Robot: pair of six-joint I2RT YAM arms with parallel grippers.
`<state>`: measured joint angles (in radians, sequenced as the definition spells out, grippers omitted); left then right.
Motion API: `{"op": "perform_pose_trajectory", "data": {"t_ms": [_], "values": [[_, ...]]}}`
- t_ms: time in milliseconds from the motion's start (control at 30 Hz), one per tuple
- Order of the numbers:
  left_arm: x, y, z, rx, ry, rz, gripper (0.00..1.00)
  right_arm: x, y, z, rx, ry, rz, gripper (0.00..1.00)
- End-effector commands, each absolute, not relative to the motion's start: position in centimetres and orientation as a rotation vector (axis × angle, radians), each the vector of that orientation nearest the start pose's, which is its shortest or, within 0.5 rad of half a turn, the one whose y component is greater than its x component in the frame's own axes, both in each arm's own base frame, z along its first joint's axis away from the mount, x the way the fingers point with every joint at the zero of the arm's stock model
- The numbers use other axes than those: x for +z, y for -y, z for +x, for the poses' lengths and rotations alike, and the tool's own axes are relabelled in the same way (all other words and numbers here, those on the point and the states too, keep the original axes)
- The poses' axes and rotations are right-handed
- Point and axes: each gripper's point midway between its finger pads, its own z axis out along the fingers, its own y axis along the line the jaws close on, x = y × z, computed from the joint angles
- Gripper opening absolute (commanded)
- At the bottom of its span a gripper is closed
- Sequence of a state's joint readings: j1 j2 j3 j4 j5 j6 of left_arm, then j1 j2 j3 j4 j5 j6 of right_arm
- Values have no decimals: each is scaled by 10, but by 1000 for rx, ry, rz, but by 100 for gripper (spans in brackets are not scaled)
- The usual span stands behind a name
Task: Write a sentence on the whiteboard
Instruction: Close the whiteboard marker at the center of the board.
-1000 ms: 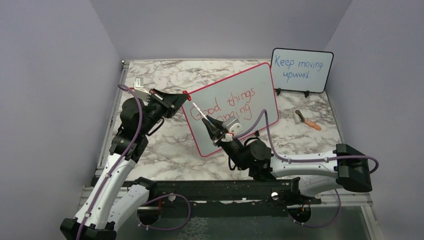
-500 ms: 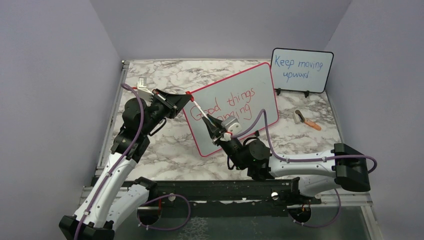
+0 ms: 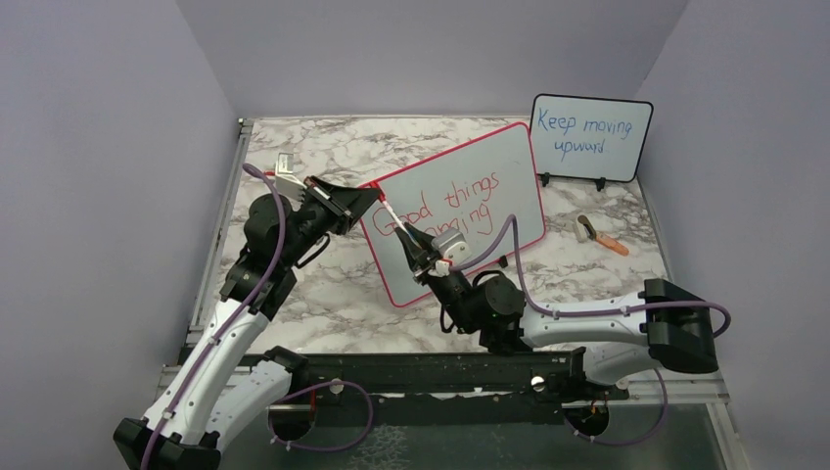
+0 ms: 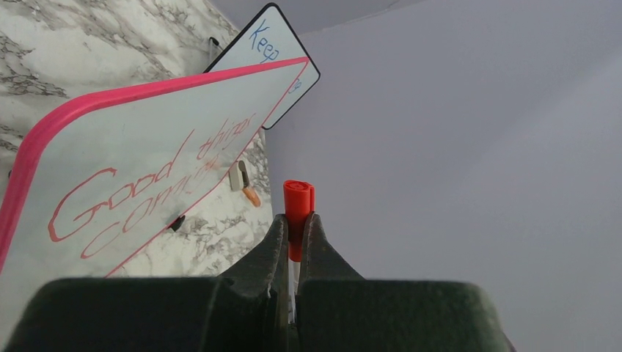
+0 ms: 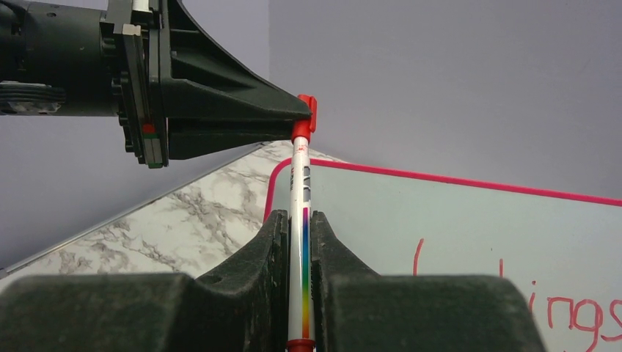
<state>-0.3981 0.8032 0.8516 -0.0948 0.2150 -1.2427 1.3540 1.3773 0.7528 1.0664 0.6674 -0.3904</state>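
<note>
The whiteboard (image 3: 509,162) with its red-pink frame leans across the middle of the table. The red sentence (image 3: 445,206) "Good things coming" is written on it in two lines. A white marker (image 3: 396,220) with a rainbow stripe (image 5: 301,205) spans between both grippers in front of the board's left edge. My right gripper (image 3: 416,240) is shut on its barrel (image 5: 298,216). My left gripper (image 3: 370,199) is shut on the red cap (image 4: 298,202) at the marker's far end (image 5: 305,117). In the left wrist view the board (image 4: 147,117) lies to the left of the jaws.
A smaller black-framed board (image 3: 591,137) with blue writing stands at the back right. An eraser with an orange piece (image 3: 599,235) lies on the marble table (image 3: 323,284) right of the big board. Purple walls close in on three sides.
My left gripper has shifted slightly right and down, and my right gripper has hardly moved, so the two stand closer along the marker. Both stay shut.
</note>
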Motion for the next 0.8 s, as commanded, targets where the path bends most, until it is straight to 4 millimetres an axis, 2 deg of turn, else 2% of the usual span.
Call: {"op": "perform_pose_trajectory", "data": {"t_ms": [0, 200, 367, 633, 767], "values": [[355, 195, 256, -1429, -1702, -568, 0, 350, -361, 210, 465, -1133, -338, 1], [347, 203, 250, -1450, -1722, -557, 0, 355, -354, 217, 435, -1102, -232, 1], [344, 210, 243, -1477, -1732, -532, 0, 357, -356, 219, 430, -1075, -194, 1], [324, 222, 231, -1505, -1768, -537, 0, 364, -348, 216, 527, -1048, -95, 1], [324, 231, 226, -1537, -1758, -510, 0, 364, -341, 216, 587, -1045, -36, 1]]}}
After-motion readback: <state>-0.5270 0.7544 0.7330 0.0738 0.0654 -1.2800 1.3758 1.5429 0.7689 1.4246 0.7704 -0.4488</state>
